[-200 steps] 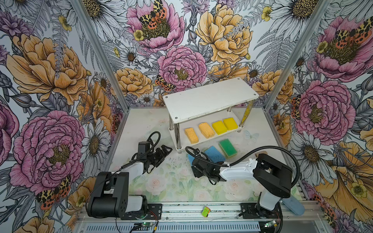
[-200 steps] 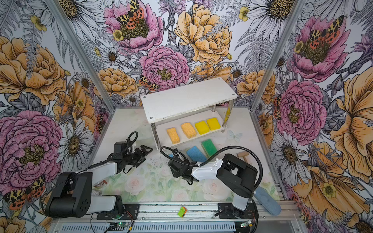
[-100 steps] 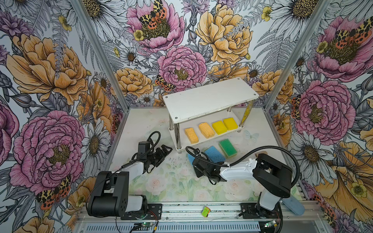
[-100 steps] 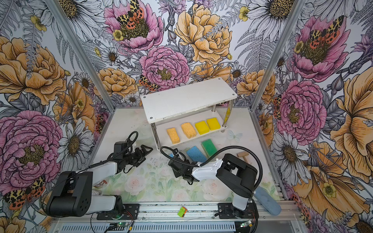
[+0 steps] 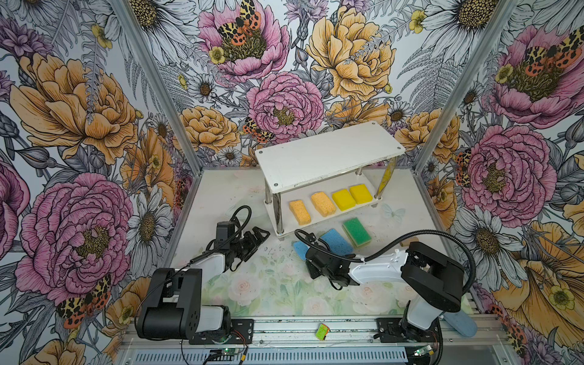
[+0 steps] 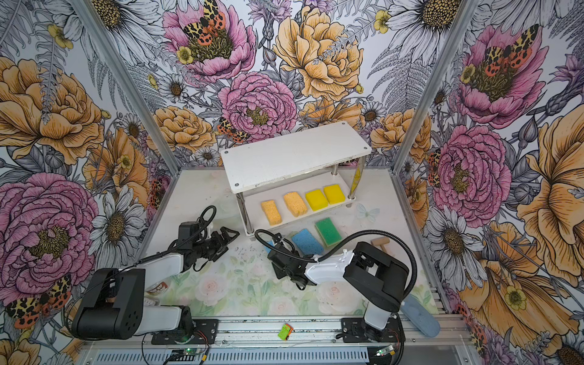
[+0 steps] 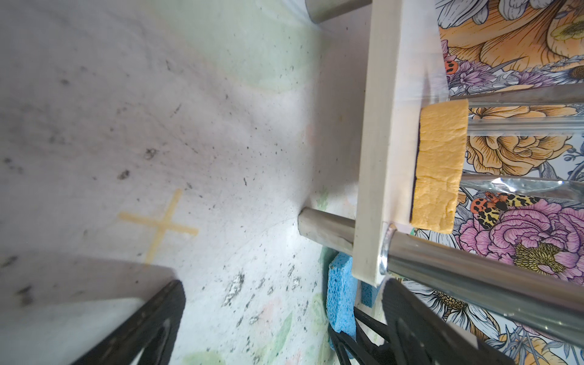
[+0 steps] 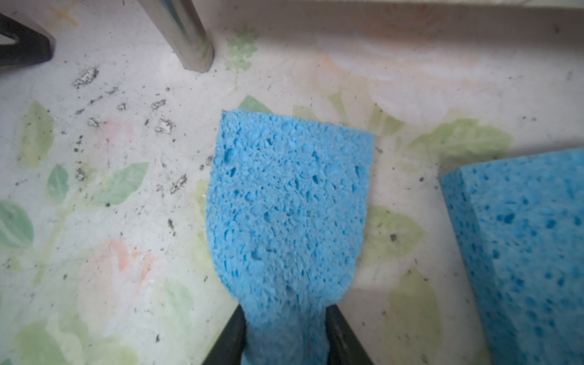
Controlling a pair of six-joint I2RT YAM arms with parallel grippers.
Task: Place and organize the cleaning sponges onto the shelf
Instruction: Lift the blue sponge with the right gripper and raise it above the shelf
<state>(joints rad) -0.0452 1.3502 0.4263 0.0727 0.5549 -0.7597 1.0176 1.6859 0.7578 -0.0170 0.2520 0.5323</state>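
Two tiers make up the shelf [image 5: 328, 158] at the far side of the table [image 5: 271, 284]; the upper is bare, while the lower carries a row sorted by kind, two orange sponges [image 5: 299, 211] left and two yellow sponges [image 5: 343, 199] right, likely to keep pairs together. Just near of it lie a green sponge [image 5: 357, 231] and a blue sponge [image 5: 336, 241], not yet shelved. Left of these, the right gripper [image 8: 286, 313] pinches a second blue sponge [image 8: 287, 202] by its near end, squeezing it narrow, probably so the free end can slide onto a tier. The left gripper [image 5: 259, 236] hangs spread and empty by the shelf's near-left leg [image 5: 278, 218], seemingly out of the way
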